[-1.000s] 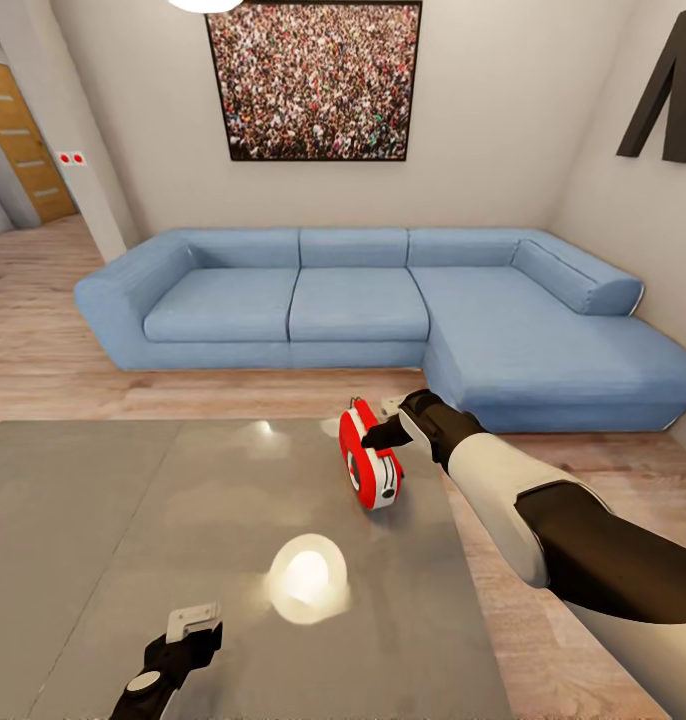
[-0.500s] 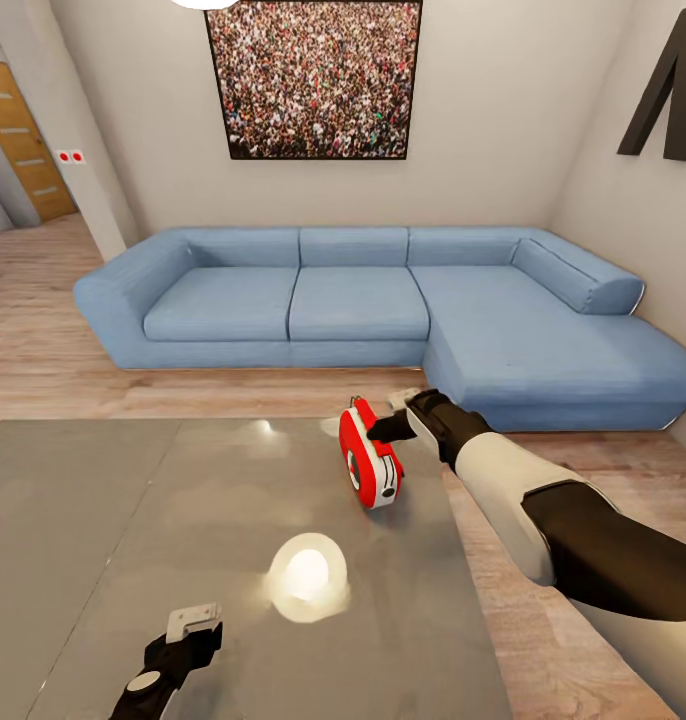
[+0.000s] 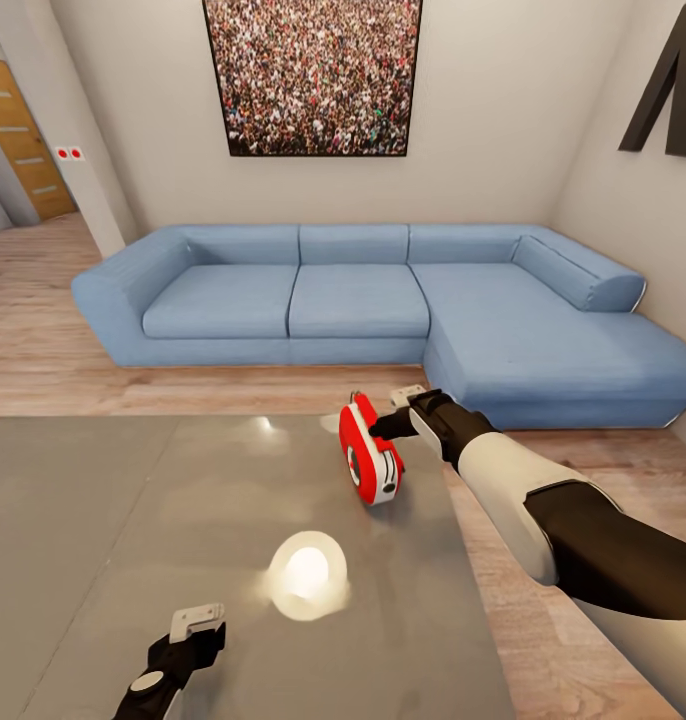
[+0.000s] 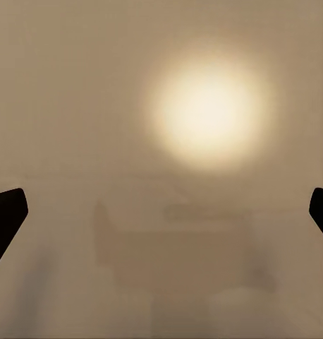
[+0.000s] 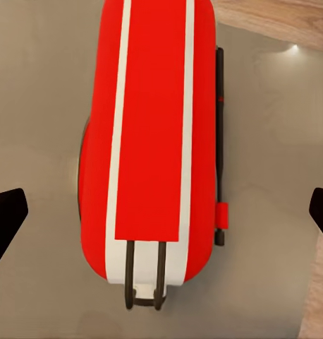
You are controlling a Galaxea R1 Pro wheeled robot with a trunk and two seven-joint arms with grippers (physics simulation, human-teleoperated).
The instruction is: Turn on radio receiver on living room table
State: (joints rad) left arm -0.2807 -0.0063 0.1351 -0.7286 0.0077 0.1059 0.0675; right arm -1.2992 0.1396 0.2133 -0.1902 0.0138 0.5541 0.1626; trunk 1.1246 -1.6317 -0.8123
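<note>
Nearest the robot, the left gripper (image 3: 196,622) hangs low over the near part of the desk (image 3: 103,520), its jaws spread wide and holding nothing; in the left wrist view only the two dark fingertips (image 4: 8,215) frame the glossy grey top and a lamp's bright reflection (image 4: 207,116). That arm plays no part in the task just now.

Farther out, near the desk's right edge, the radio receiver (image 3: 371,464) stands on its narrow side, red with a white band. The right gripper (image 3: 395,412) sits just beside its upper far end. The right wrist view looks straight down on the radio's red top (image 5: 151,134) and its small handle (image 5: 144,286), with the jaws released and their tips wide on either side, touching nothing.

Over the last second the right arm has drawn a little back and up from the radio, and the radio itself has not shifted on the desk. I judge this a touch on the switch just made or a fresh approach being lined up; nothing here shows whether the radio is on.

Beyond the desk lie the wood floor (image 3: 43,350), the blue sofa (image 3: 358,300) and the framed crowd picture (image 3: 313,75).
</note>
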